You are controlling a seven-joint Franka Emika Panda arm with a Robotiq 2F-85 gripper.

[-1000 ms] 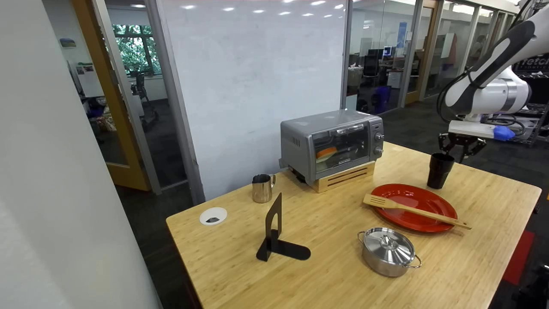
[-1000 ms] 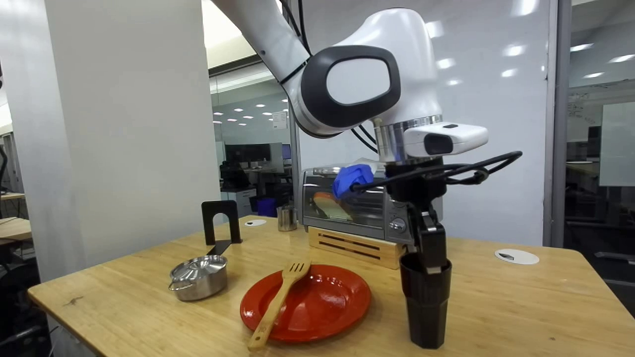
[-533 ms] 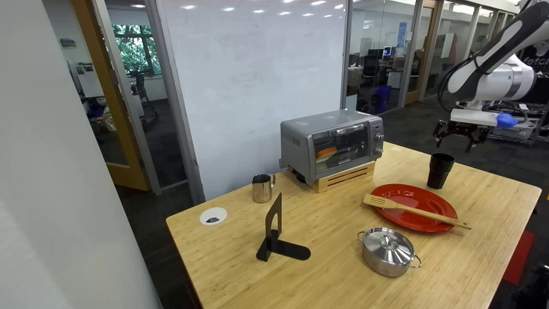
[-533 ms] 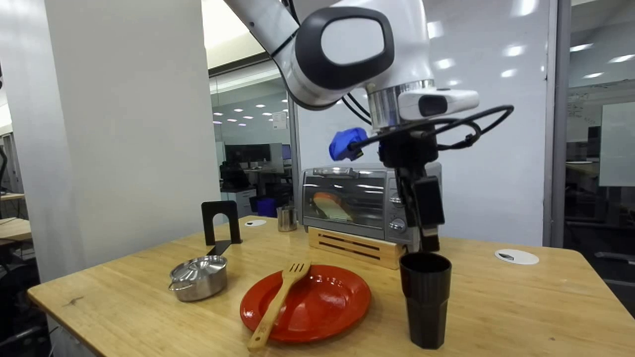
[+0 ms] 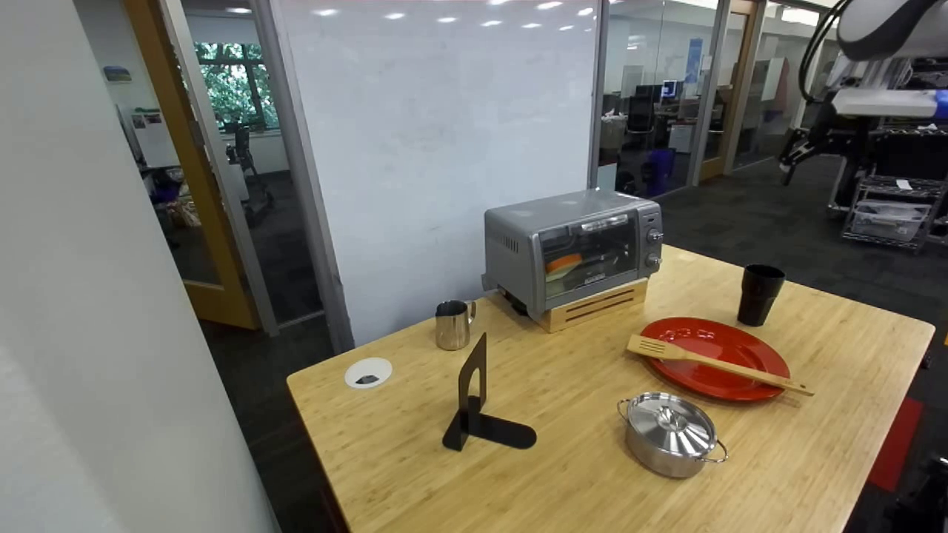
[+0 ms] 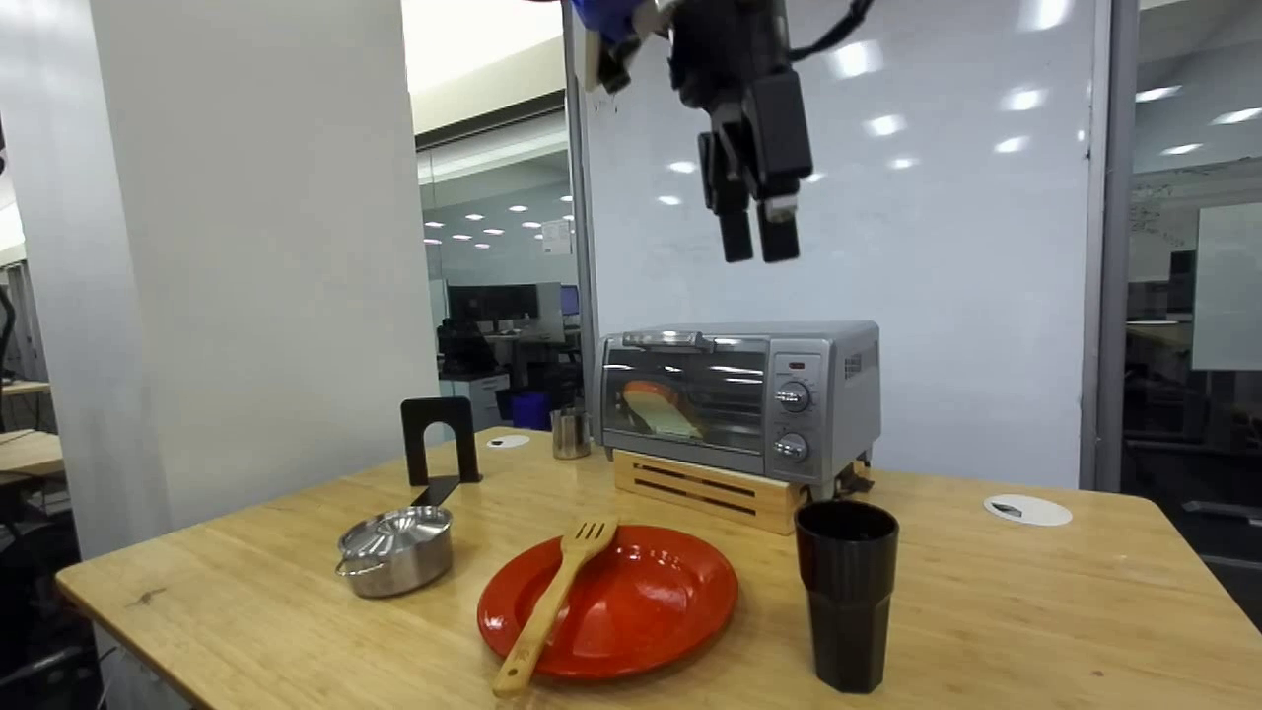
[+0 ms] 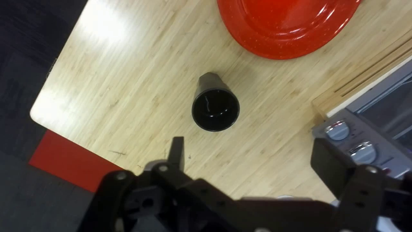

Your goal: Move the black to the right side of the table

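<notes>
Looks to me as though the job is finished, or very nearly. In an exterior view the black cup (image 6: 846, 597) stands upright on the table (image 6: 1045, 611), to the right of the red plate (image 6: 656, 621), just beside it and not touching. Nothing has hold of it: the gripper (image 7: 250, 153) hangs well higher than the plate, jaws spread wide and pinching nothing, quite apart from the cup. So, by my reading, the part that counts is done: the cup is on the plate's right, standing free. What I can't settle is whose right the task means, or how far over is wanted. The table runs on past the cup, away from the plate, so a stricter reading would call for a grasp and a carry. Otherwise I reckon all that remains is to take the gripper away and leave the cup by the plate.
</notes>
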